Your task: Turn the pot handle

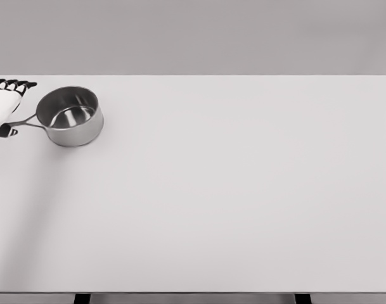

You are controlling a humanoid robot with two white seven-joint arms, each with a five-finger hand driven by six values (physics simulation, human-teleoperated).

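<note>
Standing near the table's far left corner, the steel pot points its handle at the left edge, where the left hand hovers, fingers apart, clamping nothing. Best close low on the handle, then swing it gently.

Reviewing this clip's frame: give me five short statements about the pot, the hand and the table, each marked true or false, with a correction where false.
1. The pot stands upright near the table's far left corner. True.
2. The pot's handle points toward the right edge of the picture. False: it points left, toward the hand.
3. The left hand is at the handle's end, at the picture's left edge. True.
4. The pot holds food. False: its shiny inside shows nothing in it.
5. Both hands are in view. False: only the left hand shows; no right arm appears.
</note>
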